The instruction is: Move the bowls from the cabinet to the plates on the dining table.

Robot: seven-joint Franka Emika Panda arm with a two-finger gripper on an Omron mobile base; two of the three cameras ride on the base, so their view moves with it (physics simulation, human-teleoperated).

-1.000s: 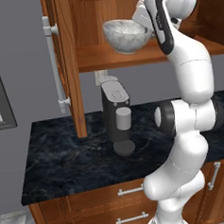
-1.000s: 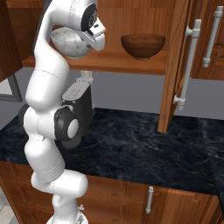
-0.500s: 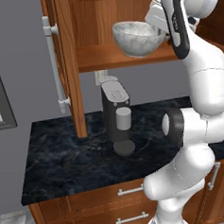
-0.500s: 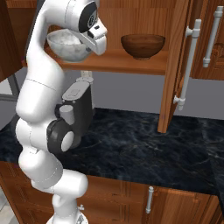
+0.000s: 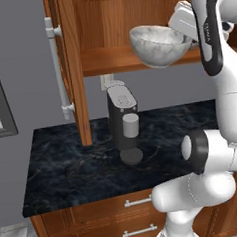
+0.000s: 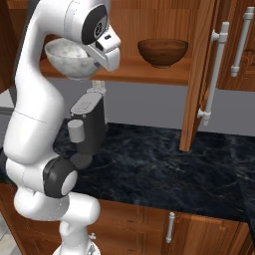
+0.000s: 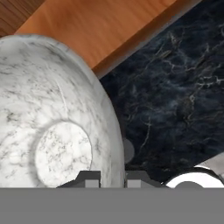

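- Pincer [image 7: 109, 177] is clenching the rim of the marbled bowl [image 5: 159, 45], its two dark tips nearly together, one on each side of the wall.
- Marbled bowl is hanging upright in the air, just in front of the cabinet [image 5: 116, 58] shelf edge, above the black counter [image 6: 159, 169].
- It is showing white-grey veined stone and a round flat bottom.
- Reddish-brown bowl [image 6: 163, 52] is sitting on the shelf, at three o'clock from the marbled bowl in the right base view.
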